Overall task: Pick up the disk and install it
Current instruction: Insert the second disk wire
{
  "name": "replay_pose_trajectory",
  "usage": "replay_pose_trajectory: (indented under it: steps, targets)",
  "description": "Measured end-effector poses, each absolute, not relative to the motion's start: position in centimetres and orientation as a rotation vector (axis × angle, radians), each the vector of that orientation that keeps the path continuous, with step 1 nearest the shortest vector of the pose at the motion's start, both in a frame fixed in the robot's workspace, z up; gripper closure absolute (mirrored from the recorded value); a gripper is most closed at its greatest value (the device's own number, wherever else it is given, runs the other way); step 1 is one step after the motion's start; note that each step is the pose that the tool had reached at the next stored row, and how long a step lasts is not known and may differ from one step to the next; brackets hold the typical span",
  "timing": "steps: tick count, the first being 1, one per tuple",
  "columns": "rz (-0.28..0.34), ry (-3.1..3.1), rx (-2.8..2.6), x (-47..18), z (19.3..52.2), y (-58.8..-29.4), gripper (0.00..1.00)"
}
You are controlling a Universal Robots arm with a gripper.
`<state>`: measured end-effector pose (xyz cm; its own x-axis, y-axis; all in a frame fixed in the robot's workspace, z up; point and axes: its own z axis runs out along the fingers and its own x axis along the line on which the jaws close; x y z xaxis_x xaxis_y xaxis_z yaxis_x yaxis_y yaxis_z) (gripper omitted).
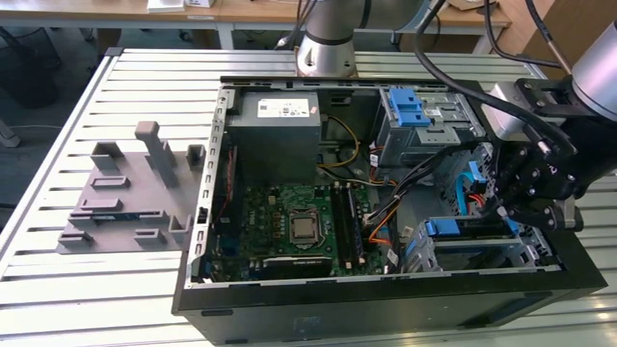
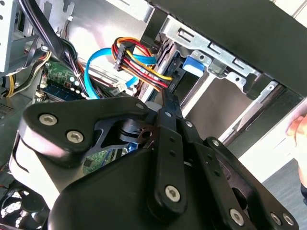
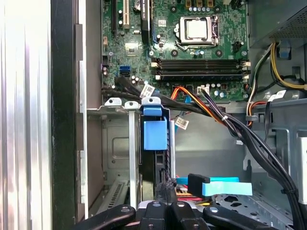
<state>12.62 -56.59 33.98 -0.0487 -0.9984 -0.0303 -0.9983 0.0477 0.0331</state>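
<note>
Robot gripper (image 1: 525,199) hangs over the lower drive cage (image 1: 482,249) at the corner of an open computer case (image 1: 386,311) in the exterior view. Its black linkage hides the tips, but the jaws are closed. The disk (image 1: 446,228) shows just beside the jaws as a blue carrier end seated in that cage, its body hidden among the metal walls. Farther from the jaws lie the motherboard (image 1: 299,224), the power supply (image 1: 279,137) and a blue bracket (image 1: 410,108) on the upper cage. A grey fixture (image 1: 126,195) sits well apart on the slatted table (image 1: 144,72).

In the second wrist view the gripper (image 2: 168,98) points its narrow tip toward the disk (image 2: 194,64), seen as a blue frame piece in the cage mouth just ahead of the jaws. Whether they touch is unclear. Coloured wires (image 2: 139,67) and a blue ribbon cable (image 2: 91,72) run beside the tip. A pinkish blur (image 2: 300,127), cut by the frame edge, cannot be made out.

In the first wrist view the disk (image 3: 155,134) stands on edge in the cage (image 3: 120,158), blue carrier tab on its far end and dark edge reaching to the gripper (image 3: 165,191), whose body is cut off. A blue-tabbed connector (image 3: 216,186) lies just beside the jaws. Black cables (image 3: 249,139) cross beyond them, and the circuit board (image 3: 129,48) lies beyond the cage.
</note>
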Motion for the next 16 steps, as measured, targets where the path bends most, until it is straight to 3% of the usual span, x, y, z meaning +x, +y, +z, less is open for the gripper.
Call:
replay_pose_trajectory:
  steps: [16]
  targets:
    - [-0.050,-2.284,2.176,11.7,35.2,-56.6,0.89]
